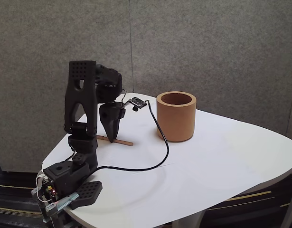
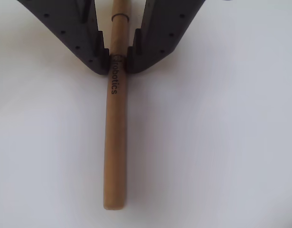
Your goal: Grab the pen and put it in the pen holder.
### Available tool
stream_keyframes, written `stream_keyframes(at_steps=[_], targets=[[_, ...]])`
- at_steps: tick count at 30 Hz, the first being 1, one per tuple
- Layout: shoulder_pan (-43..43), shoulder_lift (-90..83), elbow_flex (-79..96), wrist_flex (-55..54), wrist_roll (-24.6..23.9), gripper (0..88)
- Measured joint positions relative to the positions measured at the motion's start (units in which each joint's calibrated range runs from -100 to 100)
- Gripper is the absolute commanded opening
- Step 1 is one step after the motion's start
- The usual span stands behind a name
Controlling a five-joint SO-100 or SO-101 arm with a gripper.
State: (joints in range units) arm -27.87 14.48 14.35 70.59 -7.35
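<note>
The pen (image 2: 115,142) is a light-brown stick with dark lettering, lying flat on the white table (image 1: 221,166). In the wrist view my gripper (image 2: 117,64) comes down from the top edge with one dark finger on each side of the pen, both pressed against its upper part. In the fixed view the gripper (image 1: 112,137) points straight down onto the pen (image 1: 125,142), whose end sticks out to the right. The pen holder (image 1: 176,121), a wide orange-tan cup with a dark inside, stands upright to the right of the gripper, about a hand's width away.
A black cable (image 1: 162,142) curves across the table between the gripper and the cup, running up to a small silvery camera board on the gripper. The arm's base (image 1: 65,183) is clamped at the table's front left corner. A grey wall stands behind.
</note>
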Motion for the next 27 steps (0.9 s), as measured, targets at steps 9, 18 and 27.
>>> stream_keyframes(at_steps=[9, 18, 27], targets=[[0.37, 0.17, -13.27, 1.86, -0.05, 0.5], [1.03, 0.25, -34.03, 2.8, 0.15, 0.5], [6.76, -3.22, -41.79, 2.88, 2.3, 0.5]])
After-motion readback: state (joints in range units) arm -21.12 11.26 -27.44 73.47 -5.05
